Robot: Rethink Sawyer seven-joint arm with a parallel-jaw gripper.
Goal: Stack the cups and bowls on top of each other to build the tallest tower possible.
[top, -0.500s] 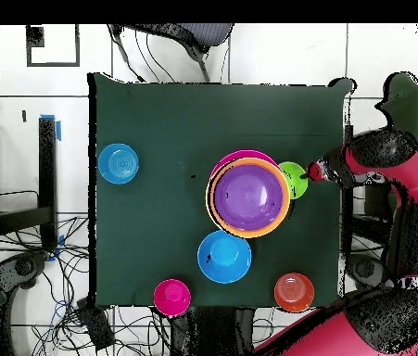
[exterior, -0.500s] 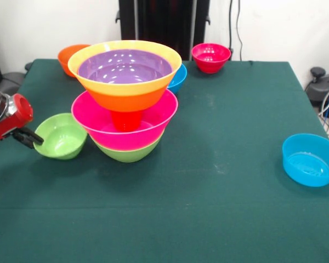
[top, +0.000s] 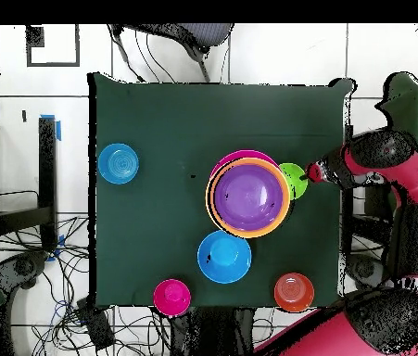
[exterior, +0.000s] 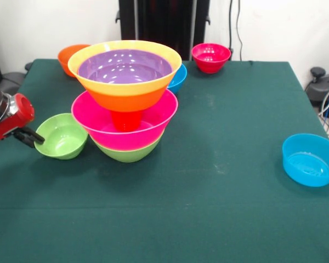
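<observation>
The tower (exterior: 125, 104) stands left of centre. A green bowl (exterior: 127, 152) is lowest, with a pink bowl (exterior: 98, 121) in it. An upturned orange cup (exterior: 126, 119) stands in the pink bowl. On the cup sits a large orange bowl (exterior: 126, 94) with a purple bowl (exterior: 124, 67) inside. In the overhead view the tower (top: 247, 196) is mid-table. A small green bowl (exterior: 61, 135) (top: 294, 178) sits on the cloth beside it. My gripper (exterior: 32, 137) (top: 312, 175) is low at that bowl's outer rim, touching it; its state is hidden.
A small orange bowl (exterior: 68, 55) (top: 293, 291), a medium blue bowl (exterior: 178, 78) (top: 223, 257) and a small red bowl (exterior: 210, 57) (top: 171, 297) sit behind the tower near the robot's edge. A small blue bowl (exterior: 310, 160) (top: 119, 163) sits alone at the other side.
Almost nothing: my gripper has shifted a hair at the small green bowl's rim. The tower and the other bowls have not moved.
</observation>
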